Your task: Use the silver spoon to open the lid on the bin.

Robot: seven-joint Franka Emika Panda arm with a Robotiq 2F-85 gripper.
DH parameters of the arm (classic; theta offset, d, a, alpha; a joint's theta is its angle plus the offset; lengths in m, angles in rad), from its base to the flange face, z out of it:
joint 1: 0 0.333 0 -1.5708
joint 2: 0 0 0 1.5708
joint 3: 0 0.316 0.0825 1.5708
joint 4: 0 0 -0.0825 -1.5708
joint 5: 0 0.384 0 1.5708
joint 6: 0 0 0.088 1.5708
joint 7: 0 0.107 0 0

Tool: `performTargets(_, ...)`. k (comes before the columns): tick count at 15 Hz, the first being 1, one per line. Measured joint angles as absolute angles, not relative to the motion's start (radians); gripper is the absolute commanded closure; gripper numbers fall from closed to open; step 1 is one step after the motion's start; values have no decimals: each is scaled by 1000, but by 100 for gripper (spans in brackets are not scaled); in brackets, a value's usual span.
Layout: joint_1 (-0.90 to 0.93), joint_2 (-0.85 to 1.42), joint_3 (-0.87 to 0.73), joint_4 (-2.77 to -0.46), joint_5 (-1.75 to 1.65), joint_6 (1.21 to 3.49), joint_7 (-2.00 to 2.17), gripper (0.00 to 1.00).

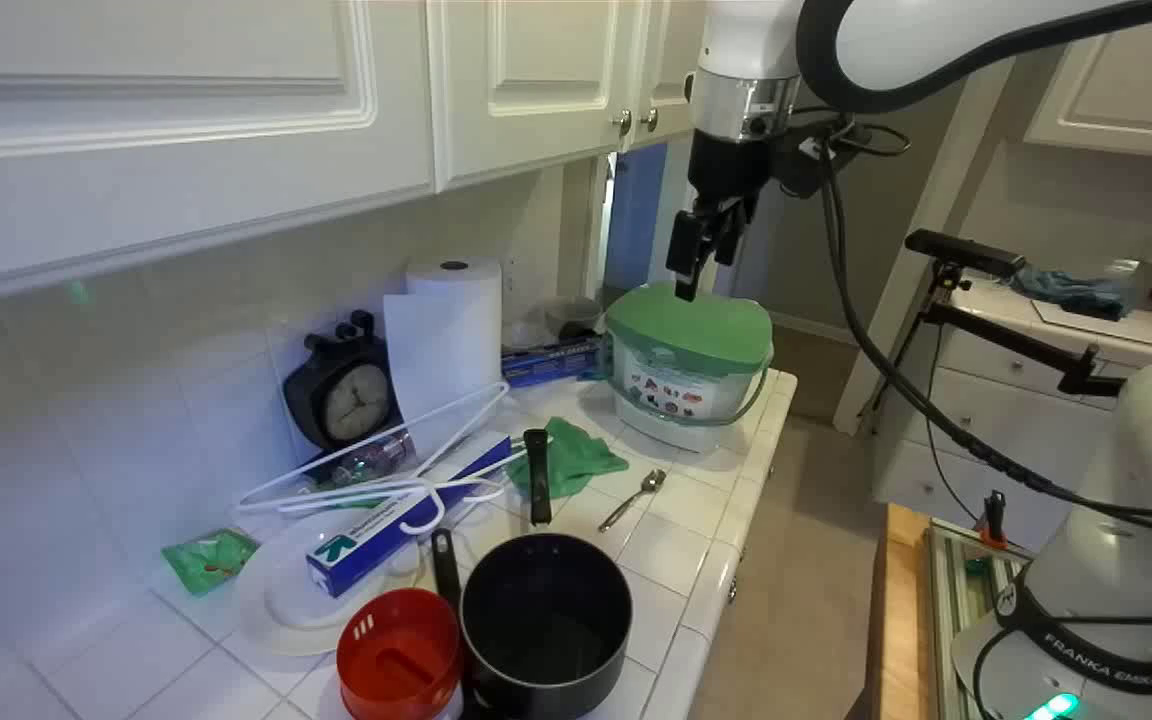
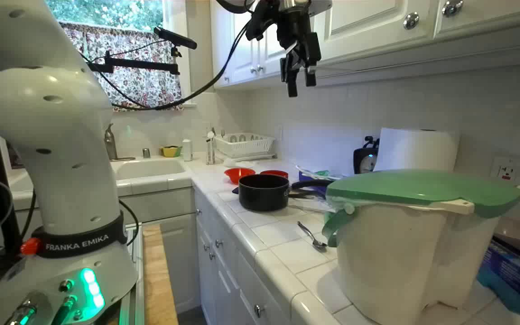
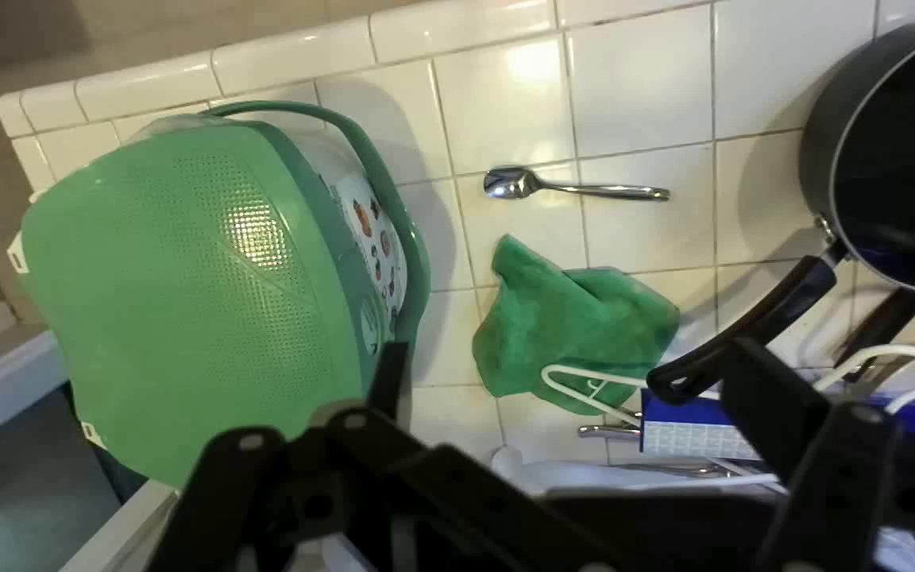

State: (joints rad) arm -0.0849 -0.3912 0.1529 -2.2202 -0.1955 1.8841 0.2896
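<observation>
Spoon lies well below the gripper, jaws apart; in the wrist view, the lid mostly hides the bin; the pot is cut off.

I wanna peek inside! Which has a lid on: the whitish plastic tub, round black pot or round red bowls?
The whitish plastic tub: a rounded green plastic lid covers it. The black pot and red bowls are uncovered.
</observation>
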Motion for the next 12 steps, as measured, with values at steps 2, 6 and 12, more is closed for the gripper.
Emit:
performTargets(2, -85, -391, 153, -2220, -195, 1884, 290, 0)
performTargets(6, -85, -391, 153, -2220, -195, 1884, 290, 0)
performTargets(12, -55, -362, 126, -2240, -174, 1916, 289, 0)
